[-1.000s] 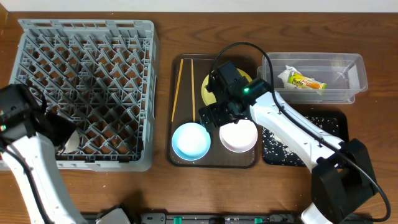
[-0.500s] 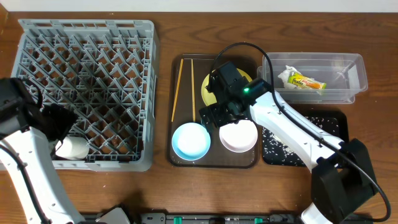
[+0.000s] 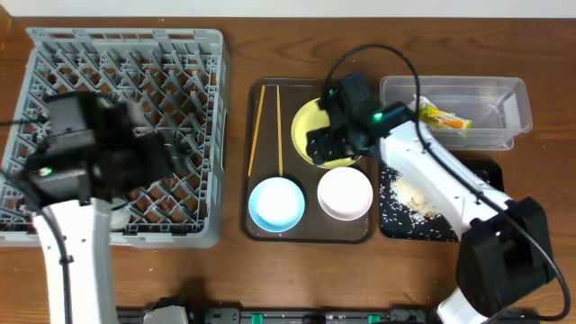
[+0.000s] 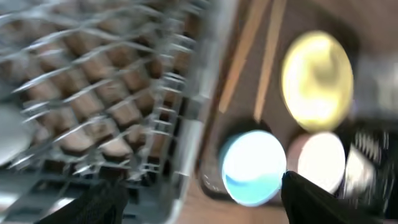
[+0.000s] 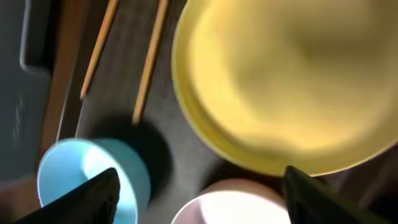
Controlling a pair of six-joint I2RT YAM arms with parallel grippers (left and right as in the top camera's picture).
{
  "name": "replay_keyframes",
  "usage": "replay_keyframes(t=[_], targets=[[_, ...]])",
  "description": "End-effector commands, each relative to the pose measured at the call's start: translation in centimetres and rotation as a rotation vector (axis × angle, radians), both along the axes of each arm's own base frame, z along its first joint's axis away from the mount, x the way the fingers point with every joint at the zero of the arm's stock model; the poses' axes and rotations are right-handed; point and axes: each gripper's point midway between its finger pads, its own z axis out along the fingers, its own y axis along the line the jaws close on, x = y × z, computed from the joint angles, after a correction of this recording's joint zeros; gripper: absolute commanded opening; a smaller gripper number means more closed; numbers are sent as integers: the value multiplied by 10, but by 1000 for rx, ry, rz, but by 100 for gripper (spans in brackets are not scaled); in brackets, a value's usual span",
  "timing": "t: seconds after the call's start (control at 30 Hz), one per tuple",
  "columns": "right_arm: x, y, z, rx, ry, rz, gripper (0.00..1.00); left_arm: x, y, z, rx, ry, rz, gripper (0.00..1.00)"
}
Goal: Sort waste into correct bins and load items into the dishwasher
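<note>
The grey dish rack (image 3: 126,36) fills the left; the white cup (image 3: 115,216) lies at the middle of its front edge. My left gripper (image 3: 171,155) hovers blurred over the rack's right half, open and empty. On the brown tray lie the chopsticks (image 3: 262,126), pale-yellow plate (image 3: 309,126), light-blue bowl (image 3: 276,203) and white bowl (image 3: 346,193). My right gripper (image 3: 326,144) is open and empty over the plate's front edge. The left wrist view shows the rack (image 4: 93,81), blue bowl (image 4: 252,165) and my gripper (image 4: 202,190). The right wrist view shows the plate (image 5: 286,81) and my gripper (image 5: 199,186).
The clear tub (image 3: 490,94) at the back right holds the printed wrapper (image 3: 445,119); white paper beside it is mostly hidden by my right arm. The black speckled tray (image 3: 450,216) lies in front of the tub. The dark brown serving tray (image 3: 310,232) sits mid-table.
My left arm has let the white cup go at the middle of the rack's front edge and swung right. My right gripper has moved back from between the bowls to over the plate.
</note>
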Motion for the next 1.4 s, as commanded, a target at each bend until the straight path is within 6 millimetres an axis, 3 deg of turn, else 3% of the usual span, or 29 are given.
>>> replay_keyframes(t=[0.0, 0.03, 0.07, 0.1, 0.37, 0.6, 0.77, 0.87, 1.03, 1.23, 1.37], targets=[[5, 3, 10, 52, 3, -2, 85, -1, -36, 10, 30, -60, -228, 81], [4, 2, 10, 49, 10, -3, 91, -2, -43, 10, 31, -60, -253, 86], [3, 1, 9, 46, 17, -4, 96, -3, -49, 10, 31, -61, -275, 96], [2, 0, 8, 44, 20, -5, 99, -4, -54, 10, 31, -61, -292, 99], [-5, 4, 8, 62, 46, 11, 99, -6, -61, 10, 30, -60, -320, 98], [-22, 28, 13, 136, 89, 79, 99, -6, -61, 10, 30, -61, -320, 98], [-17, 12, 12, 85, 81, 24, 99, -6, -61, 10, 30, -61, -320, 98], [-19, 9, 33, 156, 64, 66, 99, -6, -61, 10, 30, -60, -320, 98], [-14, -11, 101, 248, -149, 160, 99, -6, -61, 10, 30, -61, -320, 98], [-13, -69, 162, 6, -490, 107, 99, -6, -61, 10, 30, -61, -320, 98], [-29, -101, 188, -113, -690, 79, 99, -6, -61, 10, 30, -61, -320, 98]])
